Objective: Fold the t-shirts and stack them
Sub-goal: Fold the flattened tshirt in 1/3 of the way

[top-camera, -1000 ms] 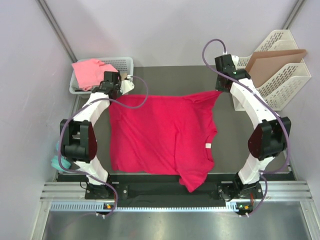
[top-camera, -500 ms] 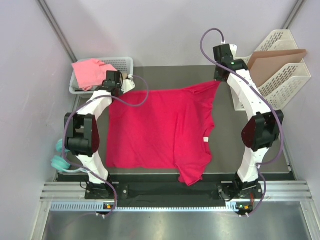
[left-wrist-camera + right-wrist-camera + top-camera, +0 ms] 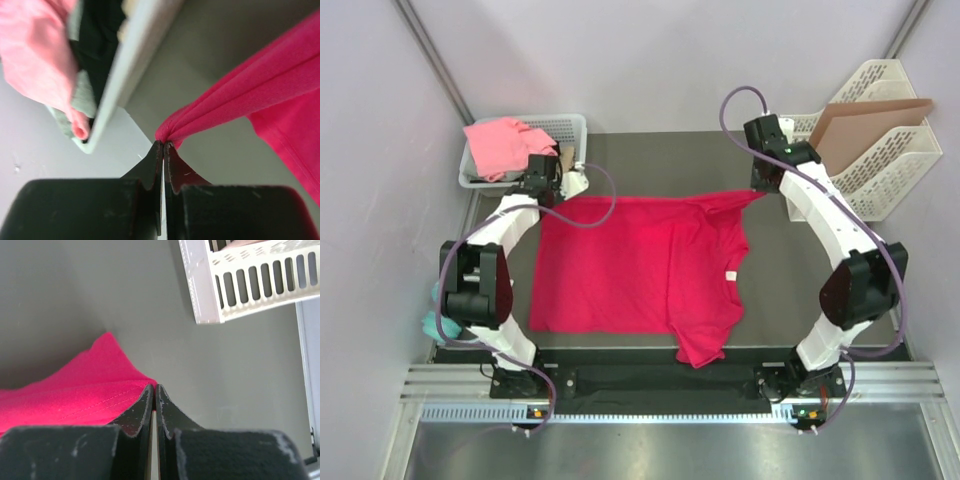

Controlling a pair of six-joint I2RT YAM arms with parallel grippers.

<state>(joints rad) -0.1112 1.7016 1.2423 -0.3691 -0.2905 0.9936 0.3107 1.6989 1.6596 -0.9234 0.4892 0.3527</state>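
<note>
- Right, your crimson t-shirt (image 3: 640,265) lies spread on the table (image 3: 660,150), stretched between the two closed jaws.
- Your left gripper (image 3: 163,146) pinches its far-left corner; your right gripper (image 3: 153,388) clamps the far-right corner.
- The salmon t-shirt (image 3: 498,143) sits in the basket (image 3: 575,124), just beyond your left gripper.

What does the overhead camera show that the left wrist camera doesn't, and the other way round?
Overhead only: the whole crimson t-shirt spread out, the right gripper pinching its far right corner, the white rack and cardboard sheet. Left wrist only: up close, the left gripper shut on a bunched corner of that shirt. Both: the red cloth, and the pink t-shirt in the basket.
</note>
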